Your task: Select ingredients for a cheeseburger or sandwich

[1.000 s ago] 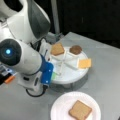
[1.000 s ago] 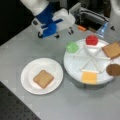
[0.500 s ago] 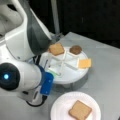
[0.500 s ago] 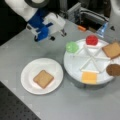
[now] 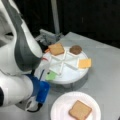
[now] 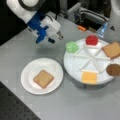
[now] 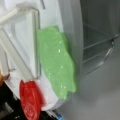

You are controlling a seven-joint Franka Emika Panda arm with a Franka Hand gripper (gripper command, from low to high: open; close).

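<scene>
On the white paper plate (image 6: 27, 72) lies one tan-brown toast square (image 6: 43, 79), also seen in a front view (image 5: 80, 110). The other ingredients rest in the divided white tray (image 6: 75, 71): a green disc (image 6: 72, 46), a red disc (image 6: 92, 40) and a second toast square (image 6: 112, 49). My gripper (image 6: 59, 35) hovers above the table just left of the green disc, holding nothing. The wrist view shows the green disc (image 7: 56, 60) close below, at the tray's edge, with the red disc (image 7: 30, 98) beside it.
The tray also carries a yellow-orange cheese square (image 6: 89, 77) and a brown patty (image 6: 113, 69). My arm's bulk (image 5: 22, 57) fills a front view's left. Grey metal gear (image 6: 85, 15) and a small orange piece (image 6: 81, 28) sit behind the tray.
My arm and its blue wrist part have shifted lower in both front views. The food pieces, tray and plate have not moved.
</scene>
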